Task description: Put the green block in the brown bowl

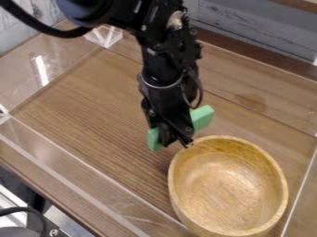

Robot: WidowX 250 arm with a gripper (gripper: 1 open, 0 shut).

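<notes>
The green block (198, 116) is a small bright green bar held slantwise in the black gripper, its ends showing on both sides. The gripper points straight down and is shut on the block's middle. Whether the block touches the table I cannot tell. The brown bowl (229, 190) is a large round light wooden bowl with a thick rim, standing just to the lower right of the gripper, and its rim nearly reaches the fingertips. The bowl's inside holds nothing.
The wooden table (87, 102) is fenced by clear plastic walls (50, 69) on the left, front and back. The black arm (161, 46) rises from the gripper towards the upper left. A grey panel runs along the back.
</notes>
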